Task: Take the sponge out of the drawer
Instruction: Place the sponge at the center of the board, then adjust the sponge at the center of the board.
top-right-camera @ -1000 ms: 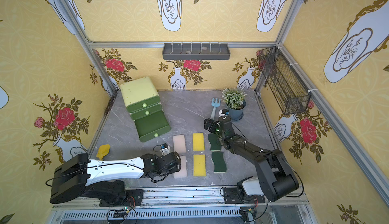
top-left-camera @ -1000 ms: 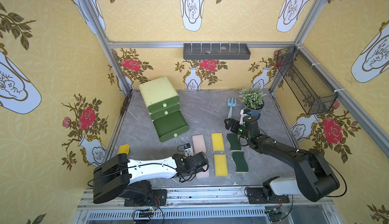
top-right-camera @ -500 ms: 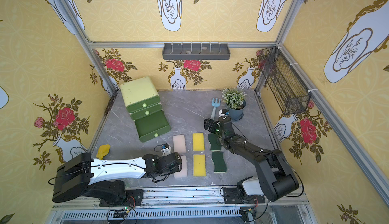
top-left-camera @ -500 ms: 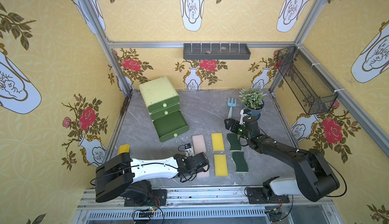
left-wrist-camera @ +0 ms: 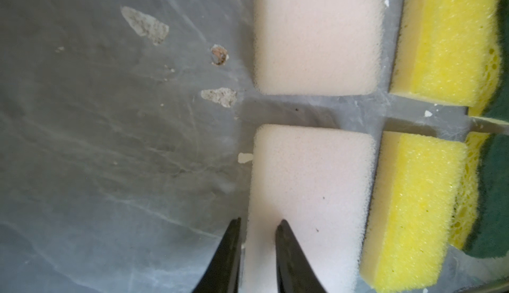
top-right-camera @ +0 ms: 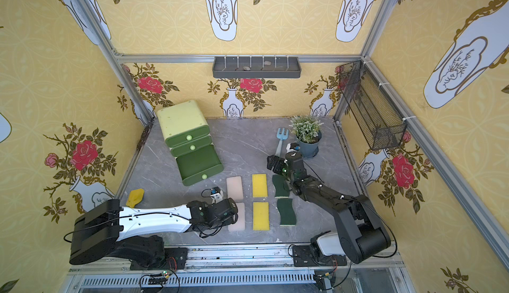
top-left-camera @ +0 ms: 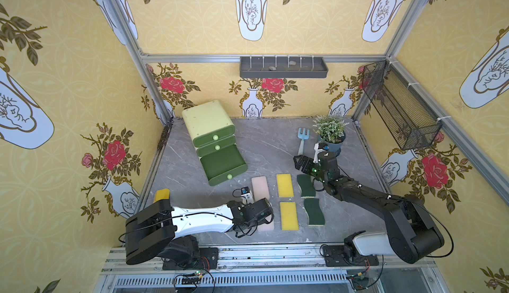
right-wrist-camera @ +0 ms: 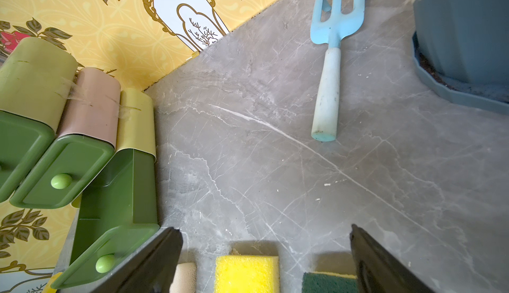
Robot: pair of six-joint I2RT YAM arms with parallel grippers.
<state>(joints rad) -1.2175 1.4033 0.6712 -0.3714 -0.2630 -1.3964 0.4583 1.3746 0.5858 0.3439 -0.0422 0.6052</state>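
The green drawer unit (top-left-camera: 206,118) stands at the back left, its bottom drawer (top-left-camera: 223,162) pulled out and showing a bare dark green inside. Several sponges lie in two rows on the floor. In the near row a pink sponge (left-wrist-camera: 311,195) lies flat, and my left gripper (left-wrist-camera: 260,220) stands open astride its edge, one finger beside it and one over it. In both top views the left wrist (top-left-camera: 253,213) (top-right-camera: 217,211) covers that end of the near pink sponge (top-left-camera: 265,226). My right gripper (right-wrist-camera: 265,229) (top-left-camera: 298,162) hovers wide open beyond the far row, holding nothing.
The other sponges are a far pink one (top-left-camera: 259,187), two yellow (top-left-camera: 284,185) (top-left-camera: 289,216) and two green (top-left-camera: 305,185) (top-left-camera: 314,211). A blue rake (top-left-camera: 302,140) and a potted plant (top-left-camera: 330,137) stand at the back right. A yellow object (top-left-camera: 161,195) lies by the left wall.
My left arm has shifted slightly to the right, its wrist staying over the near pink sponge. The right arm has not moved.
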